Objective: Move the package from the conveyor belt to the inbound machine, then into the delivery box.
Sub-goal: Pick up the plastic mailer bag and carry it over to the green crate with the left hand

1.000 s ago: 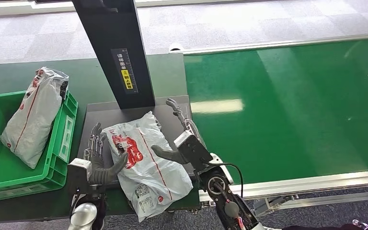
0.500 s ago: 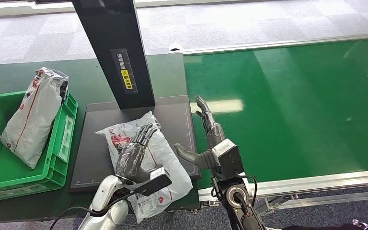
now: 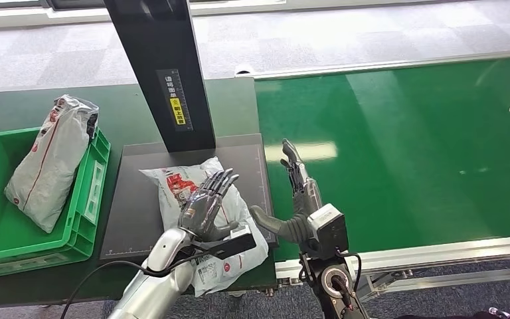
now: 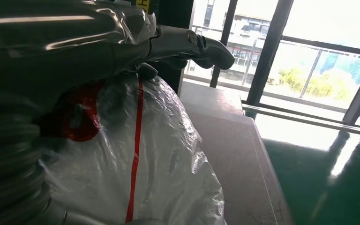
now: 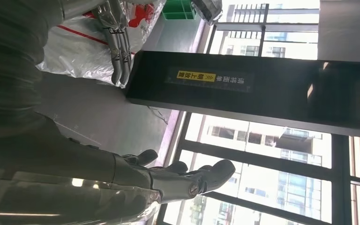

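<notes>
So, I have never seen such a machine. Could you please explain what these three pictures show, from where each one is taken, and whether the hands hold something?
This is a humanoid robot with two silver arms. The wide picture comes from a camera on its head, looking down. The other two come from cameras at its wrists, so they look turned sideways.

On the dark platform under the black column lies a white plastic package with red print. The left hand lies over the package with fingers spread; a firm grip is not visible. The right hand is open and holds nothing, beside the platform at the edge of the green conveyor belt.

To the left, a green box holds a second package.
</notes>
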You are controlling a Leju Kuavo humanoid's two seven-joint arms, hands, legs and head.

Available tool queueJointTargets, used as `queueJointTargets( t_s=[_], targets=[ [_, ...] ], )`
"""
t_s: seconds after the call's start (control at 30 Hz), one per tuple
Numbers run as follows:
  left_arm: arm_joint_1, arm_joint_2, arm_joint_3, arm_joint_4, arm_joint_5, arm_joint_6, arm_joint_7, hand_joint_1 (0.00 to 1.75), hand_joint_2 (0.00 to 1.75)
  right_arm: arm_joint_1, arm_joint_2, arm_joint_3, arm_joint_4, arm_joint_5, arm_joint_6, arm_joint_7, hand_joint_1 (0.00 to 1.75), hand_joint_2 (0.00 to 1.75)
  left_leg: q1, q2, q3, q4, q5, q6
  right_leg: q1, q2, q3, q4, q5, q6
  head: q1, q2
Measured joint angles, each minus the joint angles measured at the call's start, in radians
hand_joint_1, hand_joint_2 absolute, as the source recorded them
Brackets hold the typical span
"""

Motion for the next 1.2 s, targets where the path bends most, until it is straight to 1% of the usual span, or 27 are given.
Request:
queueJointTargets(
  t_s=[0.27, 0.37, 0.4, 0.5, 0.53, 0.7, 0.87, 1.2],
  targets=[
    [-0.009, -0.004, 0.0, 0.019, -0.001, 0.0, 0.001, 0.0, 1.75, 0.002, -0.001, -0.002, 0.0, 0.0, 0.0, 0.0, 0.0, 1.75, 0.0, 0.0, 0.005, 0.0, 0.0, 0.0, 0.0, 0.0, 0.005, 0.0, 0.0, 0.0, 0.0, 0.0],
    [-0.022, -0.006, 0.0, 0.034, -0.011, -0.027, 0.014, 0.0, 1.75, 0.002, -0.001, -0.002, 0.0, 0.0, 0.003, -0.002, 0.0, 1.75, 0.0, -0.001, 0.005, 0.0, 0.0, 0.0, 0.0, -0.001, 0.006, 0.0, 0.0, 0.0, 0.0, 0.0],
    [-0.033, -0.007, -0.001, 0.047, -0.021, -0.042, 0.024, 0.38, 1.75, 0.002, -0.001, -0.002, 0.0, 0.0, 0.004, -0.004, 0.0, 1.75, 0.0, -0.002, 0.006, 0.0, 0.0, 0.0, 0.0, -0.002, 0.007, 0.0, 0.0, 0.0, 0.0, 0.0],
    [-0.076, -0.01, -0.005, 0.107, -0.052, -0.073, 0.04, 1.69, 1.75, 0.002, -0.001, -0.003, 0.0, 0.0, 0.012, -0.009, 0.0, 1.75, 0.0, -0.002, 0.01, 0.0, -0.001, 0.0, 0.0, -0.003, 0.012, 0.0, -0.001, 0.0, 0.0, 0.0],
    [-0.088, -0.012, -0.006, 0.129, -0.057, -0.077, 0.038, 1.75, 1.75, 0.002, -0.001, -0.003, 0.0, 0.0, 0.014, -0.012, 0.0, 1.75, 0.0, -0.002, 0.011, -0.001, -0.002, 0.001, 0.0, -0.003, 0.013, 0.0, -0.002, 0.0, 0.0, 0.0],
    [-0.116, -0.013, -0.006, 0.19, -0.068, -0.083, 0.029, 1.75, 1.75, 0.003, -0.006, -0.003, -0.001, -0.005, 0.015, -0.027, 0.0, 1.75, 0.0, -0.002, 0.018, -0.001, -0.006, 0.001, 0.0, -0.002, 0.019, 0.0, -0.004, 0.0, 0.0, 0.0],
    [-0.14, -0.005, -0.013, 0.21, -0.107, -0.115, 0.062, 1.75, 1.75, 0.003, -0.009, -0.003, -0.008, -0.018, 0.006, -0.037, 0.0, 1.75, 0.0, -0.001, 0.019, -0.001, -0.004, -0.001, 0.0, -0.002, 0.02, 0.0, -0.004, 0.0, 0.0, 0.0],
    [-0.164, 0.011, -0.022, 0.231, -0.135, -0.105, 0.077, 1.75, 1.75, 0.012, -0.024, -0.004, -0.021, -0.024, 0.0, -0.039, 0.0, 1.75, 0.0, 0.0, 0.019, -0.001, -0.005, -0.001, 0.001, -0.001, 0.019, 0.0, -0.004, -0.001, 0.0, 0.0]
  ],
)
